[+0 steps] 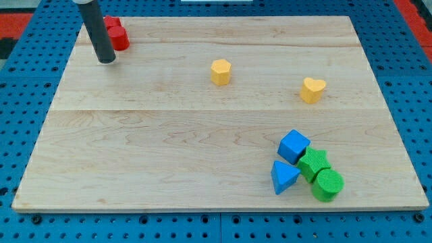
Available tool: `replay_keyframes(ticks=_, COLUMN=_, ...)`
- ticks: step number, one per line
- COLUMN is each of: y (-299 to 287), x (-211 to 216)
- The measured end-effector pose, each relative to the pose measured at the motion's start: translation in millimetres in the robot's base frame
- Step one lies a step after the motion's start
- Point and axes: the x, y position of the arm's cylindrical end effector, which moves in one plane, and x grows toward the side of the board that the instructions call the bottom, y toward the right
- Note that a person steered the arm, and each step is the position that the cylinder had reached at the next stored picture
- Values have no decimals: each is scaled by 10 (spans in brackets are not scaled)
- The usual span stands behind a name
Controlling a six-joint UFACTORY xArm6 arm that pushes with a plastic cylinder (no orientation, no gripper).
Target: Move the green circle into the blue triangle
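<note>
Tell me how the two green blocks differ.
The green circle is round with a ridged flat top; the green star has points. The circle sits nearer the view's bottom right; the star lies above it, against the blue cube. Both are green and touch each other.

The green circle (328, 184) lies flat just right of the blue triangle (284, 177), both far from my tip (106, 61).
</note>
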Motion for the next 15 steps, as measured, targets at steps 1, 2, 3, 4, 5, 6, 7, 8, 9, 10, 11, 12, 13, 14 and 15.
replay_keyframes(ticks=1, y=672, x=415)
replay_keyframes(ticks=2, y=1565, x=672)
replay_keyframes(ticks=3, y=1726, x=750)
replay_keyframes(ticks=4, y=2071, x=1040)
replay_keyframes(ticks=5, y=2189, x=1087)
replay_keyframes(ticks=6, y=2201, x=1087)
replay_keyframes(ticks=7, y=2200, x=1274)
replay_keyframes(ticks=8, y=1812, x=1759)
replay_keyframes(ticks=9, y=1462, x=2489)
replay_keyframes(ticks=10, y=1349, x=2869)
replay_keyframes(ticks=11, y=1292, x=2933)
replay_keyframes(ticks=12, y=1284, x=2932)
replay_keyframes(ticks=13, y=1281, x=2934)
replay_keyframes(ticks=14, y=1288, x=2923)
replay_keyframes(ticks=15, y=1294, x=2932)
